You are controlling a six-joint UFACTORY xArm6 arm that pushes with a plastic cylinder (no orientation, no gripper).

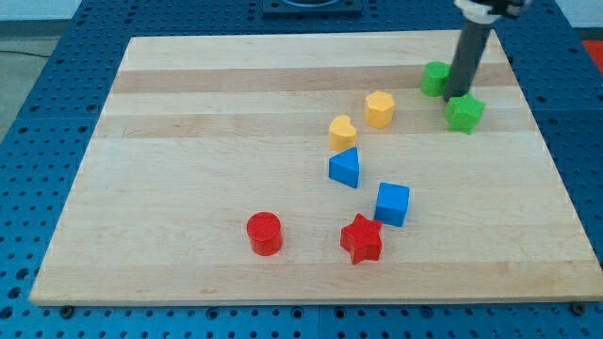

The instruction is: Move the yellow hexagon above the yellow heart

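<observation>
My tip [457,96], bare, holding nothing, sat between the green block [434,78] and green star [464,113]. Yellow hexagon [380,108]: view-left of my tip, apart; likely light, rigid, slick; I'd push its lower flat side. Yellow heart [342,131]: just beyond.

The surface [188,141] shows pale wood, lengthwise grain in lighter and darker strips, smooth with a soft sheen. Around it a blue perforated base [28,188], matt. The yellow hexagon [380,108] and yellow heart [342,131] look like smooth, evenly coloured solid blocks. The rod [466,56] reads dark and matt.
</observation>
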